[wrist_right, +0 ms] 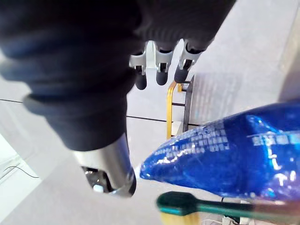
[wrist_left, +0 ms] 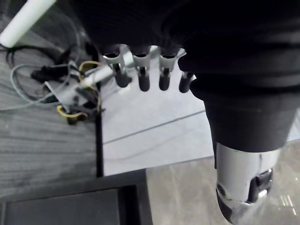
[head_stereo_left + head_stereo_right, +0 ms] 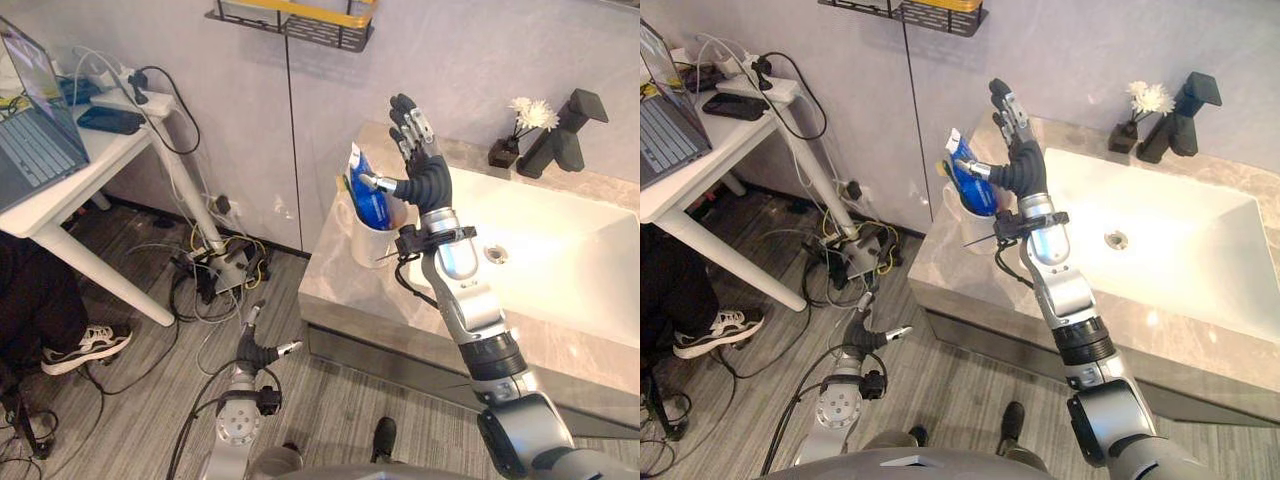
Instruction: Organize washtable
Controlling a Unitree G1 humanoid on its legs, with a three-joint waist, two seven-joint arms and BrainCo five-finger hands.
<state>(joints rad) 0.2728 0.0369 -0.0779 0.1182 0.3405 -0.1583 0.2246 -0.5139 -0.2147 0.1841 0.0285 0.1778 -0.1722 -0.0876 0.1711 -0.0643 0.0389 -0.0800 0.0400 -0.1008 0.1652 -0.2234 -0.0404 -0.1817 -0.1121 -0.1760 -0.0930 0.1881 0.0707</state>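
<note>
Left eye view: right hand [image 3: 425, 162] upright, fingers straight, empty, beside the cup [image 3: 368, 246].

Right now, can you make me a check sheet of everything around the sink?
Surface: stone counter with a white sink.
Job's things: white cup at the counter's left end, holding a blue tube and a green toothbrush.
Clutter: small vase of white flowers beside the black tap.
Robot hands: right robot hand up beside the cup, fingers straight; left robot hand low over the floor, open.
Cables: tangled cables on the floor.
Surroundings: white desk with a laptop; wall rack; a person's shoe.
</note>
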